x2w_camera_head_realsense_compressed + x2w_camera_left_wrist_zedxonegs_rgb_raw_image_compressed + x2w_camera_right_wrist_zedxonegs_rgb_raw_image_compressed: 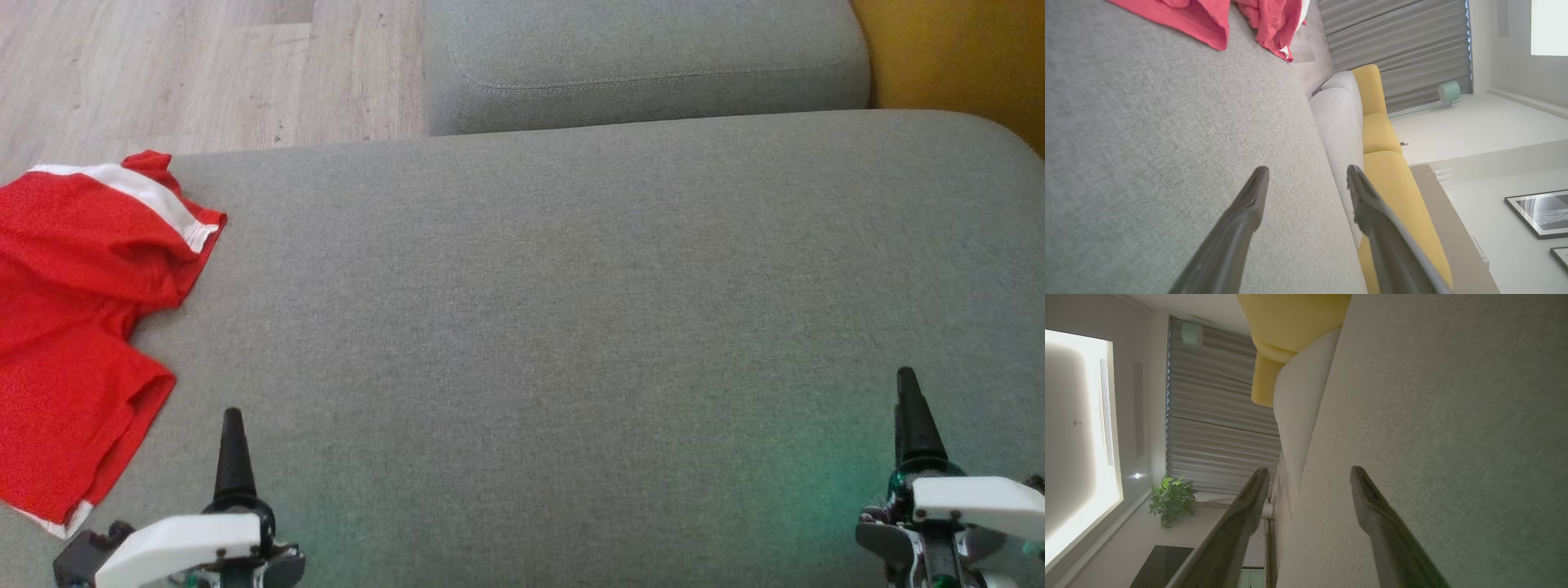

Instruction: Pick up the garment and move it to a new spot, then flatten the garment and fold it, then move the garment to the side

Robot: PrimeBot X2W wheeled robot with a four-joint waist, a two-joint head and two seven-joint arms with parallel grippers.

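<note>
Garment check: red with white trim, lay crumpled and unfolded at far left of grey sofa seat, cut off by the frame edge. Sat near left gripper, no contact; well apart from right gripper. Saw left gripper spread wide over bare fabric, gripping nothing, garment ahead of its tips. Saw right gripper spread just as wide, also empty. Noted grey back cushion beyond the seat.
</note>
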